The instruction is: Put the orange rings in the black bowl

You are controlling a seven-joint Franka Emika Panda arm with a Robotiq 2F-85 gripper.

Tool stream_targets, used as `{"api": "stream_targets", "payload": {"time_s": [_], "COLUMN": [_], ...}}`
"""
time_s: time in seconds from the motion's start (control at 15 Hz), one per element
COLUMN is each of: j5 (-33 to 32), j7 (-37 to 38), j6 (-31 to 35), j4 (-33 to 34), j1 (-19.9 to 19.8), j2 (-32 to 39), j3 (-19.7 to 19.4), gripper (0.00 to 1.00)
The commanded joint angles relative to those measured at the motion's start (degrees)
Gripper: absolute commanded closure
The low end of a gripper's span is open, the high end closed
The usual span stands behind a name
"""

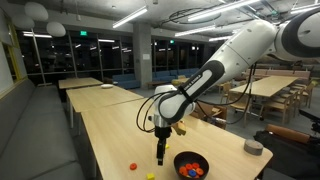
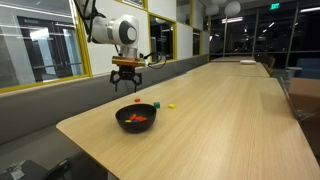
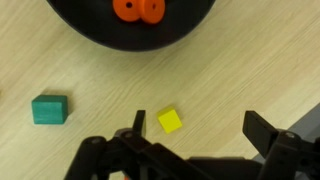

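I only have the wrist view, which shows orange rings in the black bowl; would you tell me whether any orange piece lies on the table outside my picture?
Observer: Yes. In an exterior view, one small orange-red piece lies on the table, on the far side of the gripper from the black bowl.
Operator: Thank you. Is anything else out there?
Observer: A grey round container sits beyond the bowl, near the table's edge.
Operator: How full is the bowl?
Observer: Orange pieces show inside it, but they are too small to count.
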Motion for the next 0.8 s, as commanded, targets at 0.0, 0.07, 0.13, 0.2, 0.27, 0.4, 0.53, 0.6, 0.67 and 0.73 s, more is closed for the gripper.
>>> {"api": "stream_targets", "payload": {"time_s": [0.0, 0.07, 0.13, 0.2, 0.27, 0.4, 0.53, 0.6, 0.67, 0.73], "j5": [2.0, 1.5, 1.3, 0.9, -0.5, -2.2, -3.3, -3.8, -4.2, -4.8], "j7": [-1.4, -1.1, -1.3, -1.1, -0.6, -0.3, -0.6, -0.7, -0.9, -1.0], "j6": [4.3, 5.3, 6.0, 6.7, 8.0, 9.2, 9.7, 9.6, 9.5, 9.3], "j4": [4.4, 5.4, 6.3, 7.5, 8.7, 11.5, 14.2, 15.4, 16.8, 18.1], "j1": [0.2, 0.5, 0.5, 0.7, 1.4, 2.3, 2.6, 2.7, 2.7, 2.8], "j2": [4.8, 6.1, 7.2, 8.4, 9.8, 12.5, 15.2, 16.5, 17.9, 19.2], "j3": [1.8, 2.0, 2.3, 2.5, 2.2, 1.8, 2.0, 2.1, 2.2, 2.1], "gripper": [0.00, 0.00, 0.00, 0.00, 0.00, 0.00, 0.00, 0.00, 0.00, 0.00]}}
